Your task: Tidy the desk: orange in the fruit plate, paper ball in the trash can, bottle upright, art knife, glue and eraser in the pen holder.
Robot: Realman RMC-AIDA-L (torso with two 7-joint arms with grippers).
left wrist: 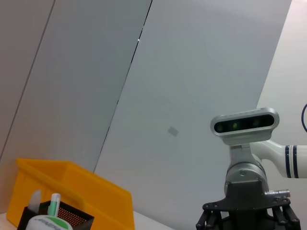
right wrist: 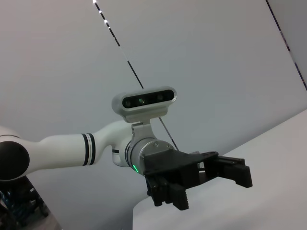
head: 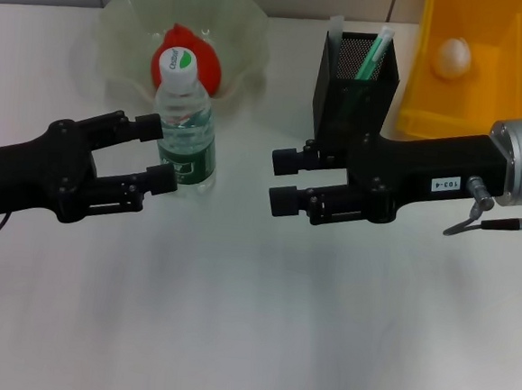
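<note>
The bottle [head: 186,121] stood upright, light and slippery; left gripper [head: 162,154], jaws apart, flanked its label. Right gripper [head: 285,181] gaped at three o'clock.

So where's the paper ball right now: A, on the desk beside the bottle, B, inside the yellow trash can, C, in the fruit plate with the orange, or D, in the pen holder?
B: in the head view the white paper ball lies inside the yellow trash can, while the fruit plate holds only the orange and the pen holder holds stick-shaped items.
</note>
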